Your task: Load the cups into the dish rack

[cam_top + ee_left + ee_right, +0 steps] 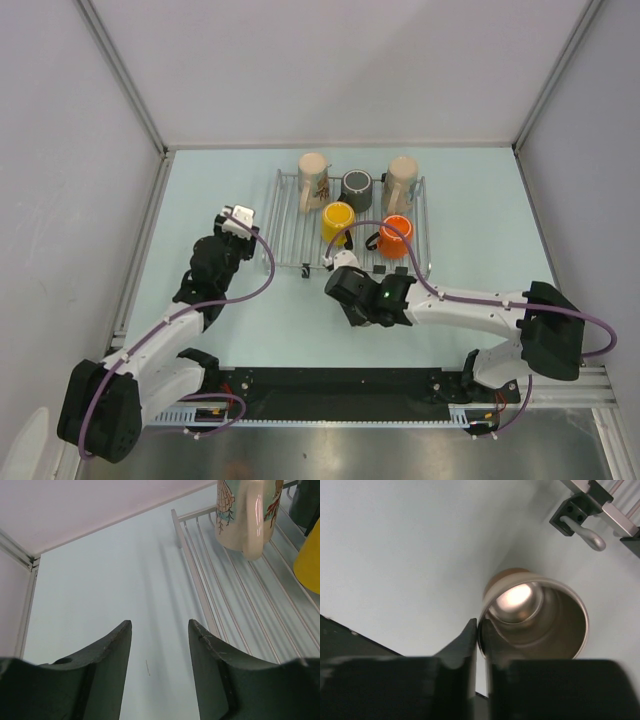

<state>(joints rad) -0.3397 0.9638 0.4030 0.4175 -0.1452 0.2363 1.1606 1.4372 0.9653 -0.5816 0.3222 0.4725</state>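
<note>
Five cups stand in the wire dish rack point(285, 225): a patterned cream one point(314, 180), a dark one point(357, 185), a plain cream one point(400, 180), a yellow one point(338, 221) and an orange one point(396, 236). A shiny steel cup point(555, 625) stands upright on the table just short of the rack, its mouth facing the right wrist camera. My right gripper point(481, 627) is shut on its rim, one finger inside and one outside. In the top view the right gripper point(340, 266) hides this cup. My left gripper point(160, 630) hangs open over bare table left of the rack point(235, 595), holding nothing.
A black foot clip of the rack point(575, 515) with a silver wire end sits beyond the steel cup. Grey walls close the table at left, back and right. The patterned cream cup point(240, 510) stands near the rack's left rail.
</note>
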